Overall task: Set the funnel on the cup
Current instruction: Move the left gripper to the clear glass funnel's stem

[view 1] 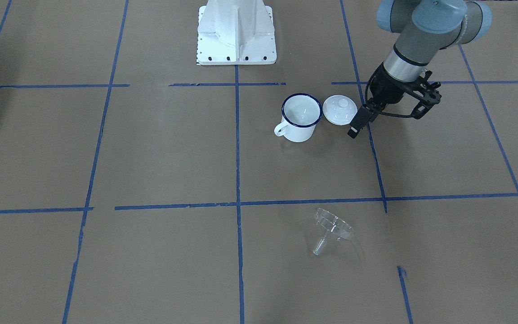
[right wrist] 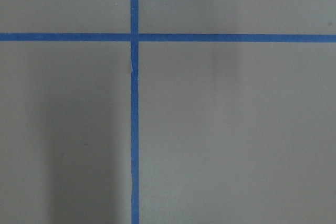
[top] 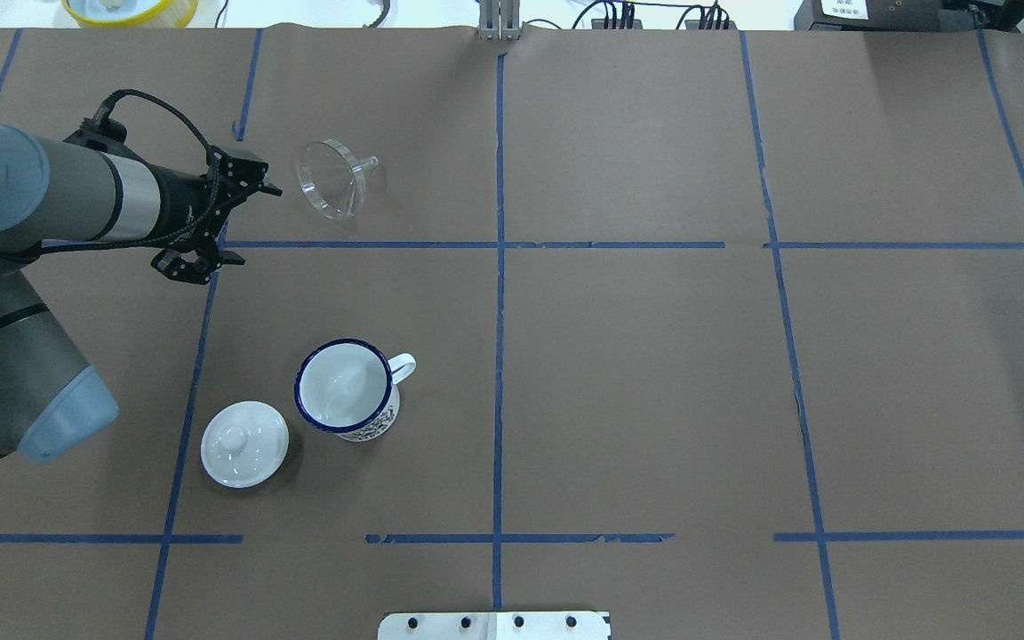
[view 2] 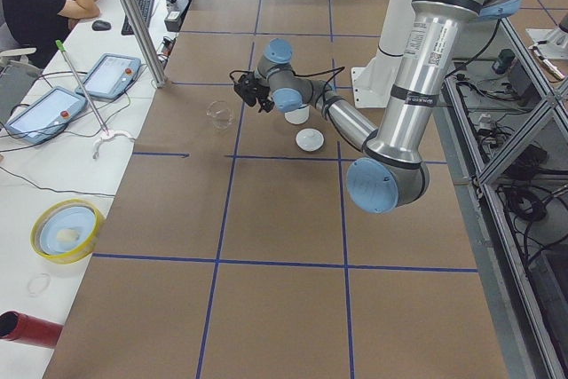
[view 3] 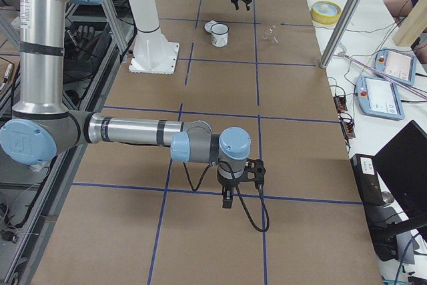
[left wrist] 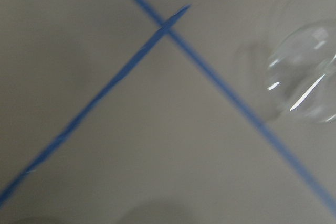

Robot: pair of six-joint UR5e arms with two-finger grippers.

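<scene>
The clear funnel (top: 334,178) lies on its side on the brown table, far from me and left of centre; it also shows in the front view (view 1: 333,227) and, blurred, at the right edge of the left wrist view (left wrist: 302,85). The white cup (top: 343,388) with a dark blue rim stands upright and empty nearer my base (view 1: 301,117). My left gripper (top: 250,224) is open and empty, hovering just left of the funnel and apart from it (view 1: 387,123). My right gripper (view 3: 241,181) shows only in the right side view, far from both things; it is open and empty.
A round white knobbed lid (top: 244,443) lies on the table beside the cup, on its left in the overhead view. Blue tape lines (top: 499,244) cross the table. The white robot base (view 1: 236,33) stands at the near edge. A yellow dish (top: 130,9) sits beyond the far edge.
</scene>
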